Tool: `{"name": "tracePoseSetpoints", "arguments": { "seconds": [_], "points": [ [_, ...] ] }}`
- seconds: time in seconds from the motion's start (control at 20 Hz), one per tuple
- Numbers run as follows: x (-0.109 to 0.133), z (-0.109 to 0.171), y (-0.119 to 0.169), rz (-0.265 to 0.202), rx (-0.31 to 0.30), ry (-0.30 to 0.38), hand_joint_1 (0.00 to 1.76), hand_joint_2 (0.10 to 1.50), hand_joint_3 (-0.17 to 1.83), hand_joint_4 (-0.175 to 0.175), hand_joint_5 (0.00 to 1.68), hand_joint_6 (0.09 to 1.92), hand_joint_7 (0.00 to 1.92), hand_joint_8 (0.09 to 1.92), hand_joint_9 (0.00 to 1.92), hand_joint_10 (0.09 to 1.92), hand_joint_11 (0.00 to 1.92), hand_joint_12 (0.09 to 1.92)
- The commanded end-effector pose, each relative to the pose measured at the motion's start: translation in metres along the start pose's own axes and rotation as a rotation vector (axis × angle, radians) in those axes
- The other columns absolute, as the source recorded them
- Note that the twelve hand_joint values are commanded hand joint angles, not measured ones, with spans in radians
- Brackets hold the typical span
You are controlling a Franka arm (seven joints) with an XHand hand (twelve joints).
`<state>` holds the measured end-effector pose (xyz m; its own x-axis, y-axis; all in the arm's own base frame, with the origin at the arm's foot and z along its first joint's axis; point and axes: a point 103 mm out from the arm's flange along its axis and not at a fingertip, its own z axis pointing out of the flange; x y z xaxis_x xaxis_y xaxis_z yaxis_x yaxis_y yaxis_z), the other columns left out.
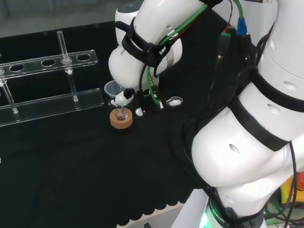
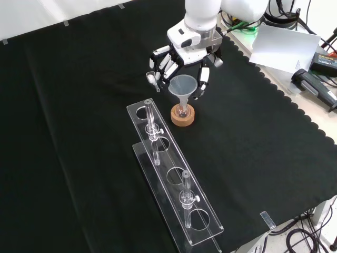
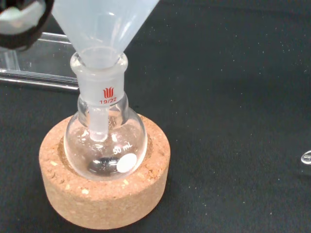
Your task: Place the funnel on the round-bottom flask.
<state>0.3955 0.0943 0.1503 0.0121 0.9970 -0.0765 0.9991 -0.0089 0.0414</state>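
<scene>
Funnel (image 3: 104, 24) seated in round-bottom flask (image 3: 104, 141) neck, on cork ring (image 3: 104, 187); hand (image 2: 184, 58) at funnel's twelve o'clock in the front view, fingers still at the funnel's rim on both sides.

In the wrist view the funnel (image 3: 104, 24) is cut off by the upper edge of the frame, so its rim stays out of sight; only the cone's lower part and the stem inside the round-bottom flask (image 3: 104, 141) show. The cork ring (image 3: 104, 187) hides the underside of the flask. A blurred dark and white part of the hand (image 3: 19, 22) sits in the upper left corner. A small clear piece (image 3: 306, 158) is cut by the right edge, too little to identify.

In the head view, upper centre, the arm's white links (image 1: 142, 52) cover most of the hand, so whether its fingers touch the funnel cannot be told there.
</scene>
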Motion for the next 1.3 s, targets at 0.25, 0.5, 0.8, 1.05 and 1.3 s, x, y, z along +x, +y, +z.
{"name": "tracePoseSetpoints", "arguments": {
  "seconds": [0.25, 0.5, 0.8, 1.05, 1.3],
  "points": [
    [0.0012, 0.0006, -0.0008, 0.004, 0.004, 0.011, 0.86, 0.49, 0.68, 0.129, 0.88, 0.64, 1.17, 0.43, 0.82, 0.32, 0.0, 1.32],
    [0.0053, 0.0025, -0.0045, 0.002, 0.014, 0.019, 0.86, 0.49, 0.68, 0.128, 0.88, 0.64, 1.17, 0.43, 0.82, 0.32, 0.0, 1.32],
    [0.0058, 0.0035, -0.0054, 0.008, 0.026, 0.022, 0.86, 0.49, 0.69, 0.125, 0.87, 0.64, 1.17, 0.43, 0.82, 0.32, 0.0, 1.31],
    [0.0062, 0.0045, -0.0054, 0.003, 0.058, 0.014, 0.82, 0.48, 0.69, 0.083, 0.74, 0.62, 1.11, 0.41, 0.8, 0.31, 0.0, 1.3],
    [0.0065, 0.0059, -0.0057, -0.005, 0.088, 0.011, 0.78, 0.47, 0.66, 0.036, 0.59, 0.43, 0.97, 0.37, 0.74, 0.33, 0.0, 1.23]
  ]
}}
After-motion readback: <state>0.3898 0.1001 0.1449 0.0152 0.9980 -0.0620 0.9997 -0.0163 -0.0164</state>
